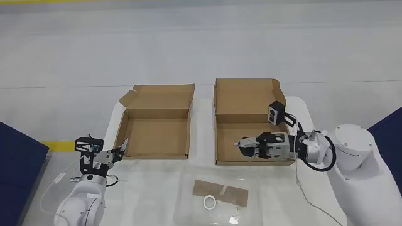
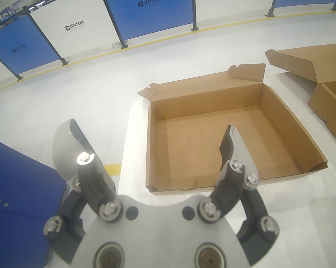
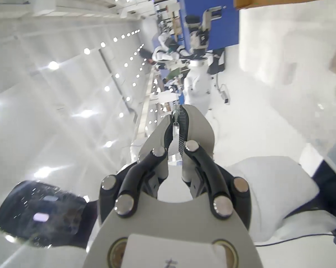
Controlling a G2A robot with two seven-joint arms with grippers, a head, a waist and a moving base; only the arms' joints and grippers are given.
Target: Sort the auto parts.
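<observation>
The right tool [image 3: 178, 119] pinches a small silvery ridged part [image 3: 175, 113]; the left tool [image 2: 150, 127] stands spread wide.

The scene is lit brightly and evenly from overhead. In the right wrist view, rows of round ceiling lamps [image 3: 87, 50] are flared into pale streaks, and the small ribbed metal part [image 3: 175, 117] clamped in the right gripper [image 3: 179, 112] is set against that glare. Soft shadow is gathered along the inner walls of the open brown cardboard box [image 2: 207, 100]. The pale glossy floor [image 2: 87, 90] is washed out, and the blue and white partition panels [image 2: 145, 4] are bowed towards the edges.
</observation>
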